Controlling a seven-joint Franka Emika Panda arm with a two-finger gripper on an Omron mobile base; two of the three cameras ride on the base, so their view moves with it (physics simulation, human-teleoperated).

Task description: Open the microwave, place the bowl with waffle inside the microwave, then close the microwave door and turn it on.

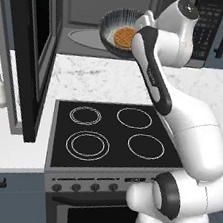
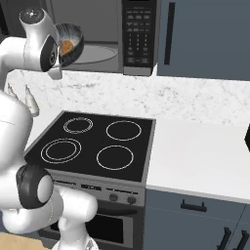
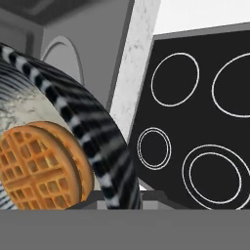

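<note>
Clamped on the bowl (image 1: 120, 30), my claw (image 1: 142, 23) held it tilted at the mouth of the microwave (image 1: 97, 15), its door (image 1: 34, 51) swung open left. I judged levelling first would keep the waffle (image 1: 125, 37) from sliding out.

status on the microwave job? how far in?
Done: the microwave door is swung open. In hand: the gripper holds the bowl by its rim, tilted, with the waffle inside, at the mouth of the microwave, in front of the turntable. Left: set the bowl down inside, release, close the door, press start on the keypad.
</note>
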